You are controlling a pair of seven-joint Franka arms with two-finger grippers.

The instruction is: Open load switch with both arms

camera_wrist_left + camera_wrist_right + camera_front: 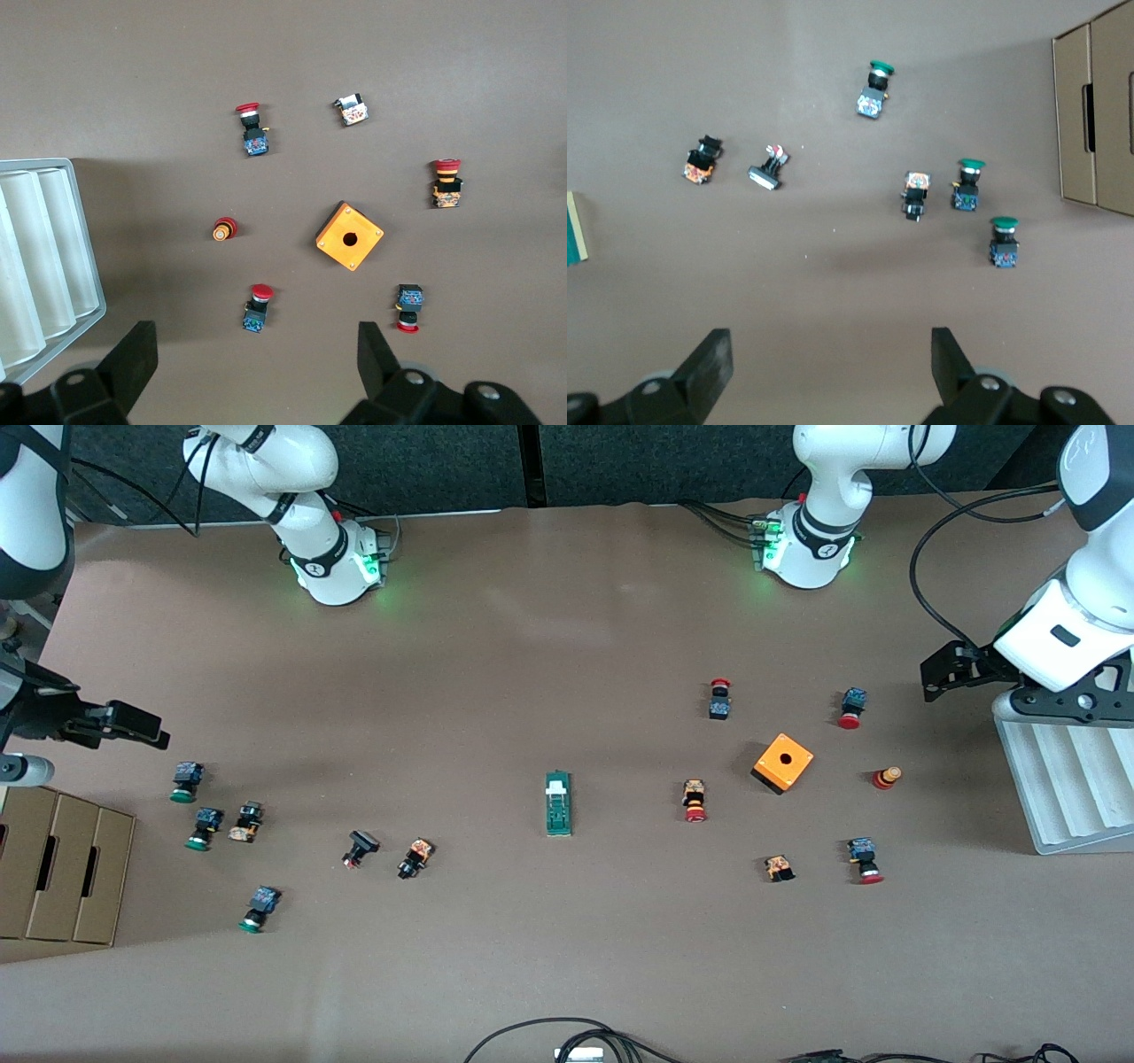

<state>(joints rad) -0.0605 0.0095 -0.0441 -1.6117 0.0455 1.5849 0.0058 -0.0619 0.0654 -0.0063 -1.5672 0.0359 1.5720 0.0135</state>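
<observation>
The load switch (558, 803), a slim dark-green block with a white tab, lies flat in the middle of the table, with neither gripper touching it. In the right wrist view only its end (576, 227) shows at the frame's edge; the left wrist view does not show it. My left gripper (932, 675) hangs open and empty at the left arm's end of the table, beside a grey tray; its own view shows bare table between the wide-spread fingers of the left gripper (257, 350). My right gripper (146, 728) hangs open and empty at the right arm's end, over green-capped buttons, and the right gripper (831, 354) frames bare table.
An orange cube (783, 763) with a round hole sits among red-capped push buttons (695, 800) toward the left arm's end. Green-capped buttons (185, 780) lie toward the right arm's end. There are also a ribbed grey tray (1063, 779), cardboard boxes (62, 864), and cables (567, 1036) at the table's near edge.
</observation>
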